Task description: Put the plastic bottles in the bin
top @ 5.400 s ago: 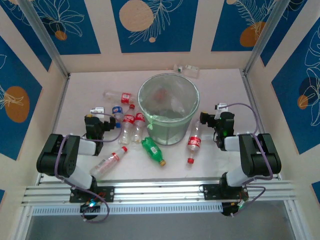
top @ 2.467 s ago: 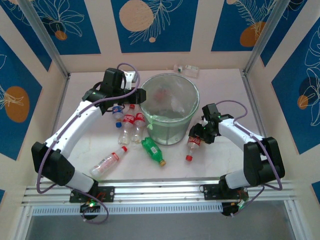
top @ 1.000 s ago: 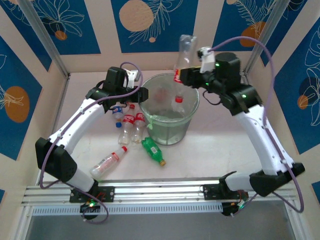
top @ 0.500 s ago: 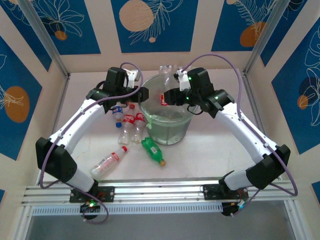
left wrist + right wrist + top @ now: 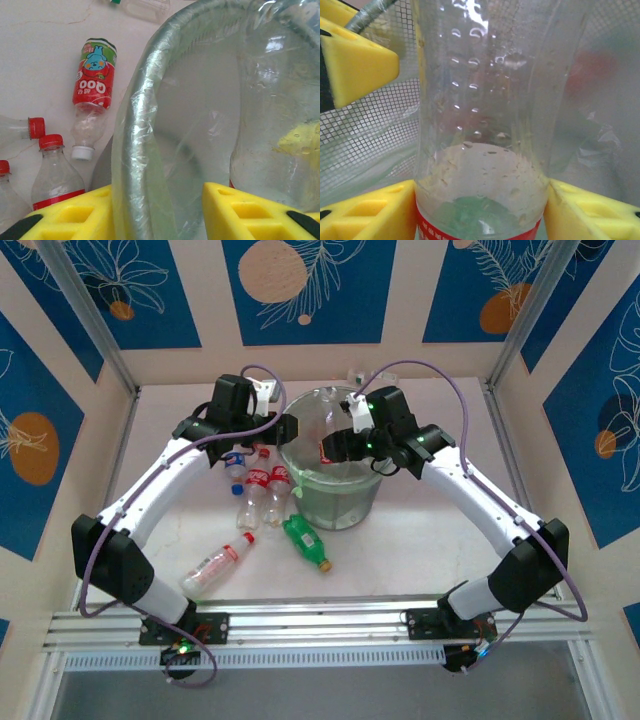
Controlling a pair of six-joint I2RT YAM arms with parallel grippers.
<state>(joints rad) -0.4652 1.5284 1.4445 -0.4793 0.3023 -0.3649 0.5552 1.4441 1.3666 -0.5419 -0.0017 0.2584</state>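
Right now the right claw (image 5: pixel 338 443) is clamped on a clear red-label bottle (image 5: pixel 480 125), w/ a yellow finger (image 5: pixel 370 215) on each side. It holds the bottle in the mouth of the bin (image 5: pixel 345 508), a bit left of centre. Meanwhile the left claw (image 5: pixel 286 428) sits at the bin's left rim, jaws apart, one finger outside the wall and the other inside (rim runs btwn them; can't tell if either pad touches it). Other bottles lie on the table (image 5: pixel 440 530): a blue-label one (image 5: pixel 234 462) and two red-label ones (image 5: pixel 258 483) just left of the bin, a white-capped one (image 5: pixel 92 85) close by the wall, a green bottle (image 5: pixel 304 539) just near of the bin, and a clear one (image 5: pixel 216 565) further near-left.
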